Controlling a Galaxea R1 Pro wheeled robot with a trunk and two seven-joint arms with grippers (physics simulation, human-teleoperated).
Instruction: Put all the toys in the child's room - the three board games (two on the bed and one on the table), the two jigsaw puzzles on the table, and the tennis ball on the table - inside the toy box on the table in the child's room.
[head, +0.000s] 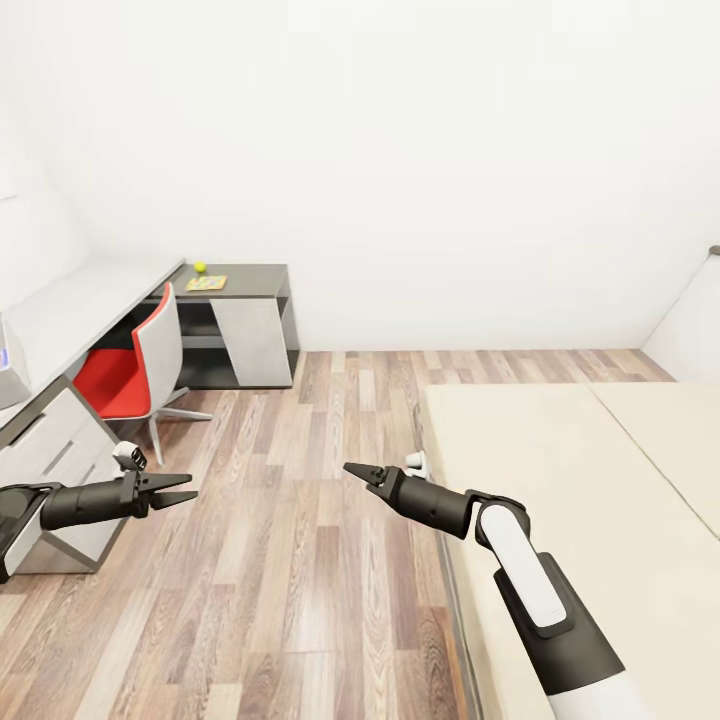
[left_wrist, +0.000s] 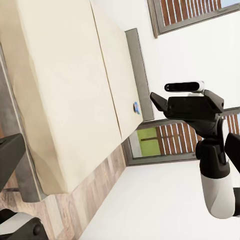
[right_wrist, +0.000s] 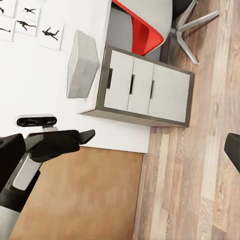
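A: Wood floor (head: 300, 520), white walls; bed (head: 560, 470) at robot's right, table (head: 90, 300) along left wall. Both grippers, left (head: 180, 490) and right (head: 357, 470), had jaws apart, nothing held.

B: Step? Likely transit. Tennis ball (head: 200, 266) and jigsaw puzzle (head: 207, 283) sat on table's far end; a small blue item, maybe a game, lay on the far side of the bed (left_wrist: 136, 106). Next: approach, grasp.

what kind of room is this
Most likely a child's bedroom. A large low bed with a plain beige mattress fills one side. A long desk with a pale grey top runs along the wall, with a red swivel chair. On its far end lie a small yellow-green tennis ball and a bright flat jigsaw sheet.
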